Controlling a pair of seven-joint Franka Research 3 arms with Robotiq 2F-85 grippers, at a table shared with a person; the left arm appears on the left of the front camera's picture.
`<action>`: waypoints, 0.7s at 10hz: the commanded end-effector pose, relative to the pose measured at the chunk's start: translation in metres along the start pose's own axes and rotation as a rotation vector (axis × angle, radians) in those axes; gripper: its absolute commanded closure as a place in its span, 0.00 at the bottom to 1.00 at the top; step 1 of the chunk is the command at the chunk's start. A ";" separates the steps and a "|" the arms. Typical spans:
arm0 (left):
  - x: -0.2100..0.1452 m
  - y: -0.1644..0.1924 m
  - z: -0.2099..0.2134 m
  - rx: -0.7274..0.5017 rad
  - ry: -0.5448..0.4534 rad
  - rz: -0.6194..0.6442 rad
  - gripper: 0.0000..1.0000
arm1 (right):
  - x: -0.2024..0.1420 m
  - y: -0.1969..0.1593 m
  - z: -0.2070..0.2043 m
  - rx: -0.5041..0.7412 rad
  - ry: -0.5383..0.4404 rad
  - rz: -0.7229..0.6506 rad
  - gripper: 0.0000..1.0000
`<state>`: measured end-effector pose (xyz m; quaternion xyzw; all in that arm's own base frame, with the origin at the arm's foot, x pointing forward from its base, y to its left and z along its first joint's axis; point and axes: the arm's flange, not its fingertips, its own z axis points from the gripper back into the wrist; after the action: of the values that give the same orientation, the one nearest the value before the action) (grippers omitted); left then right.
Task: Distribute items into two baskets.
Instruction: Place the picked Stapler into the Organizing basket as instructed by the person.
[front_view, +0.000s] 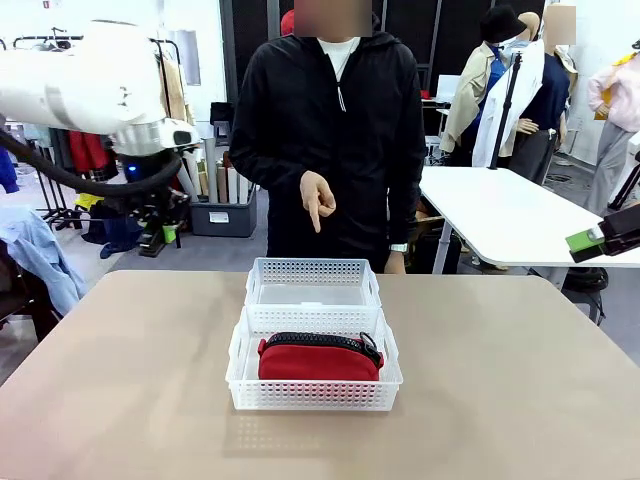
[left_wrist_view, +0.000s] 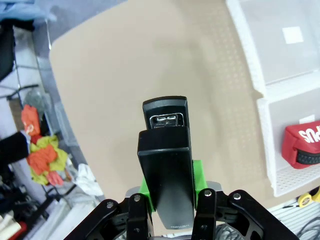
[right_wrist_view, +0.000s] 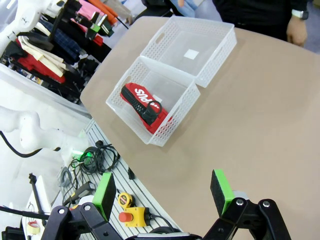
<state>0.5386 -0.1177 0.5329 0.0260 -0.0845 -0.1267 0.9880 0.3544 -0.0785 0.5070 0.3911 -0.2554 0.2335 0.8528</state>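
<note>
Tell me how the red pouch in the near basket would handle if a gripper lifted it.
The red pouch looks like soft fabric, so it would probably sag around a pinch. It nearly fills the near basket, so it may drag on the walls. Its zipper top faces up, likely the firmest place to grip.

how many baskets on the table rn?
2. Near basket holds the red pouch; far basket sits touching behind it, toward the person, with nothing visible inside. None seem hidden.

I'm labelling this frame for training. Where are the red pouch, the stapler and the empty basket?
red pouch (front_view: 315, 362), front view, middle of its red fabric side.
stapler (left_wrist_view: 167, 170), left wrist view, its black top, held in the left hand.
empty basket (front_view: 312, 269), front view, its near lattice wall.
</note>
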 end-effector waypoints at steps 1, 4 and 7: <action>0.014 -0.014 0.011 0.030 -0.040 -0.105 1.00 | 0.003 0.000 -0.001 0.018 -0.026 0.015 0.00; 0.046 -0.051 0.005 0.032 -0.005 -0.216 1.00 | 0.003 0.000 -0.001 0.018 -0.026 0.015 0.00; 0.078 -0.108 -0.024 0.068 0.084 -0.434 1.00 | 0.003 0.000 -0.001 0.018 -0.026 0.015 0.00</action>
<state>0.5732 -0.2275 0.5059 0.0554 -0.0528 -0.2889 0.9543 0.3545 -0.0786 0.5072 0.3909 -0.2554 0.2336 0.8529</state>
